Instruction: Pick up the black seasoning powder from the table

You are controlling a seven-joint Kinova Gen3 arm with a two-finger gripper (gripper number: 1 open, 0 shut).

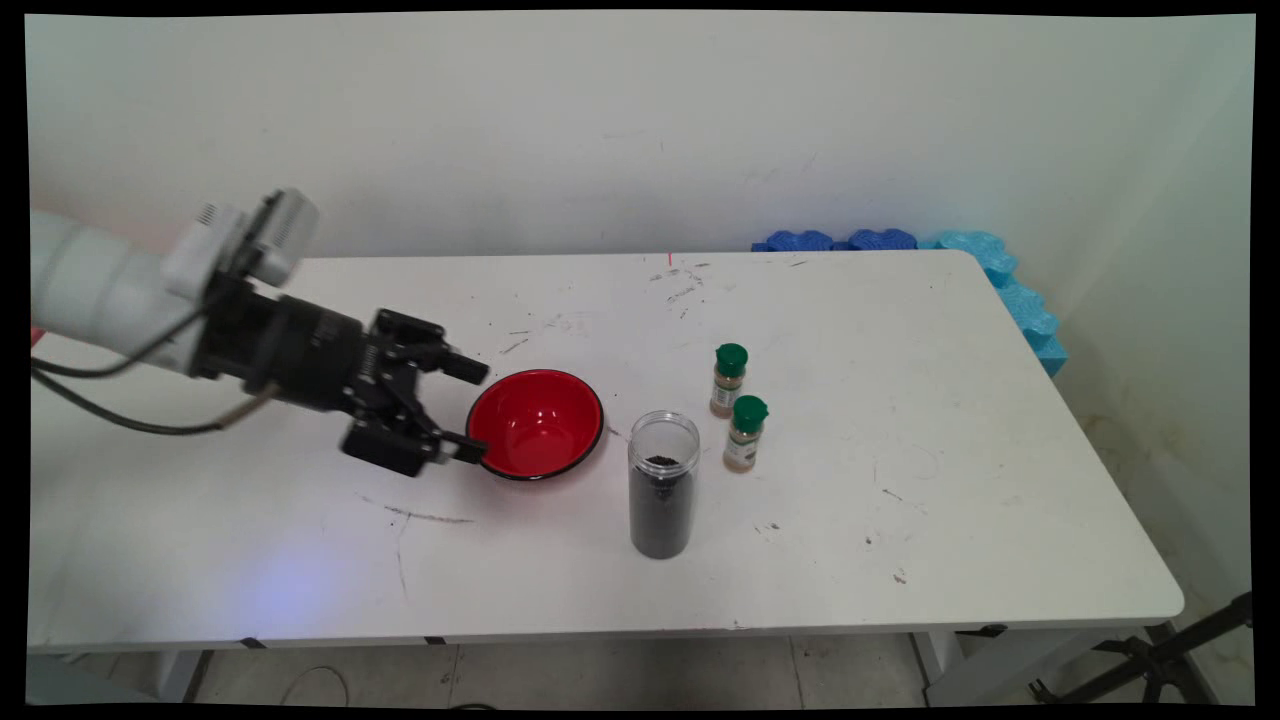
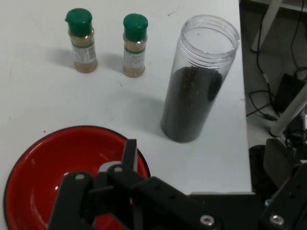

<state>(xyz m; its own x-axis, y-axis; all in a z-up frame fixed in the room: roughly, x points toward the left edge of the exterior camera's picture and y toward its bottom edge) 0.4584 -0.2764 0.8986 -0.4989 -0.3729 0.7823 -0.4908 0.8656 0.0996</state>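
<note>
Now | gripper (image 1: 468, 408) spread wide, holding nothing, at left rim of red bowl (image 1: 540, 425) | bowl empty on table (image 1: 950, 520) | open jar (image 1: 662, 484) of dark grains just right, upright | two green-capped shakers (image 1: 738, 405) beyond, untouched

Bowl (image 2: 43, 163): in the hand view its near part is hidden behind the gripper's (image 1: 478, 412) linkage, and the left and bottom edges cut it off.
Shaker labels (image 2: 84, 51): print too small to read.
Second finger: hand view shows only one finger (image 2: 128, 152) over the bowl.
</note>
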